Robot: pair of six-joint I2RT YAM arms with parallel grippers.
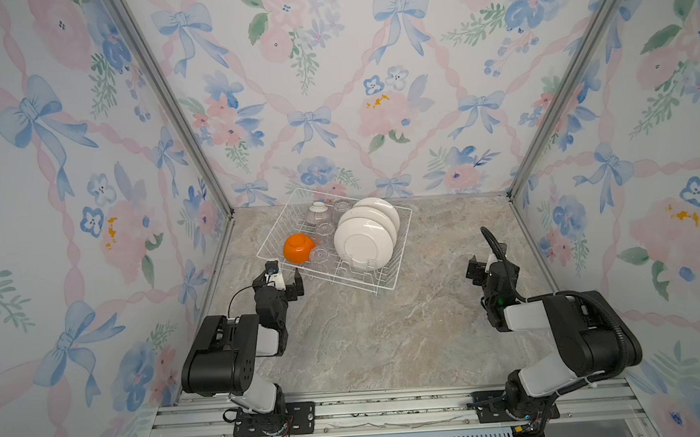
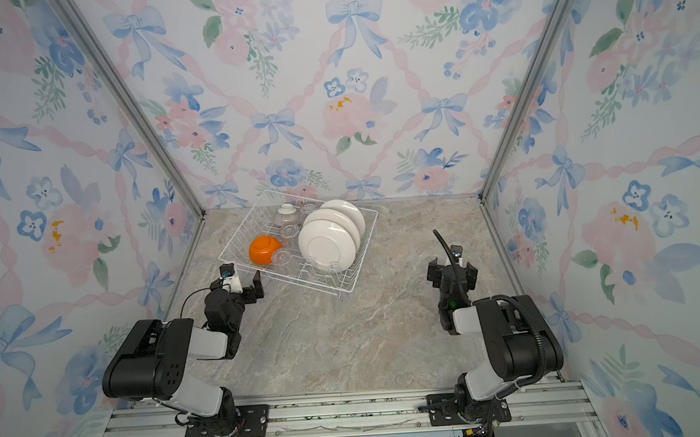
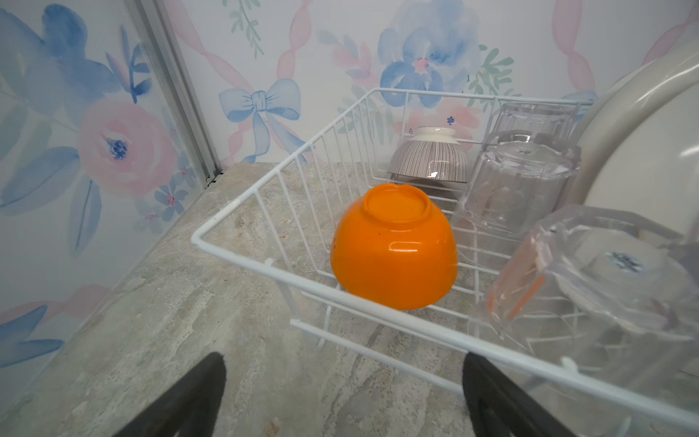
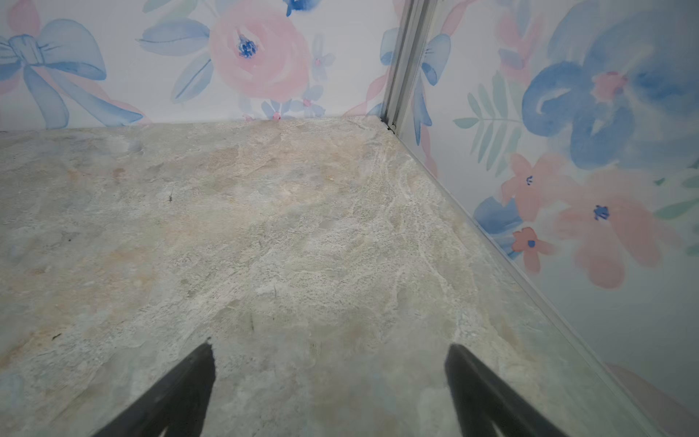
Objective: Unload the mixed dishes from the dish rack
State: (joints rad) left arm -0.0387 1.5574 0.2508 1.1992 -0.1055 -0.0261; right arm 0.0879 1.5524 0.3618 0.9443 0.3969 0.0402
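Note:
The white wire dish rack (image 1: 393, 287) (image 2: 350, 289) (image 3: 302, 282) sits at the back of the stone counter. Inside it an orange bowl (image 1: 299, 247) (image 3: 393, 257) lies upside down, and beside it stand clear tumblers (image 1: 320, 255) (image 3: 518, 181) and a small pale ribbed bowl (image 1: 318, 213) (image 3: 431, 159). Three white plates (image 1: 362, 243) (image 2: 327, 246) stand on edge in the prongs. My left gripper (image 1: 285, 272) (image 3: 344, 363) is open and empty, just outside the rack's near left corner. My right gripper (image 1: 486, 261) (image 4: 330, 350) is open over bare counter, far right of the rack.
Flowered walls close in the counter on three sides, with metal corner posts (image 1: 175, 105) (image 1: 557, 102). Both arm bases stand on a rail (image 1: 393, 408) at the front edge. Bare stone counter (image 1: 388, 333) lies between the arms and right of the rack.

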